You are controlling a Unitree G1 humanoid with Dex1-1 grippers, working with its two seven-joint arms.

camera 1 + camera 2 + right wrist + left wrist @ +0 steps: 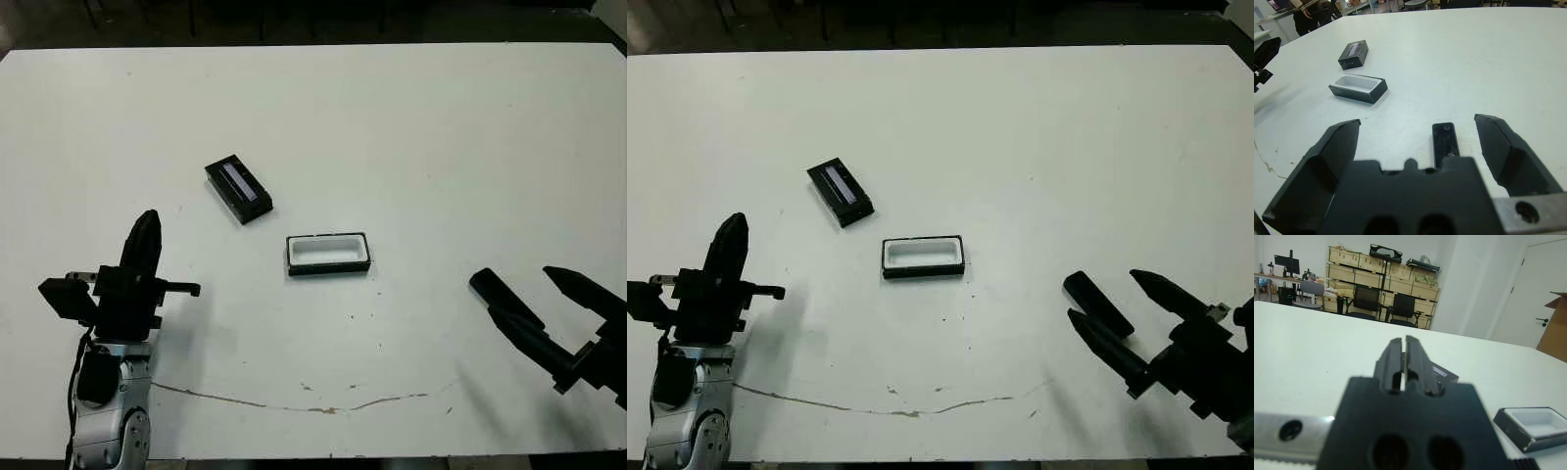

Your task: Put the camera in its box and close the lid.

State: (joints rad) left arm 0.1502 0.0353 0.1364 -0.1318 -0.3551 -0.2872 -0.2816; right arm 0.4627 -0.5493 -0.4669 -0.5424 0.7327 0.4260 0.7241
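The camera (1445,144), a slim black bar, lies flat on the table at the front right. My right gripper (1418,125) hovers open over it, one finger on each side, not touching it. In the right wrist view the camera (1097,302) shows between those fingers. Its box (328,254), a black-walled tray with white lining, sits open and empty at the table's middle. The lid (238,191), a black block with a pale stripe, lies a little to the box's far left. My left gripper (147,220) is shut on nothing at the front left, pointing toward the lid.
A thin brown crack line (294,403) runs across the white table (411,127) near the front edge. Beyond the table's far side, chairs (1366,301) and wooden crates (1352,274) show in the left wrist view.
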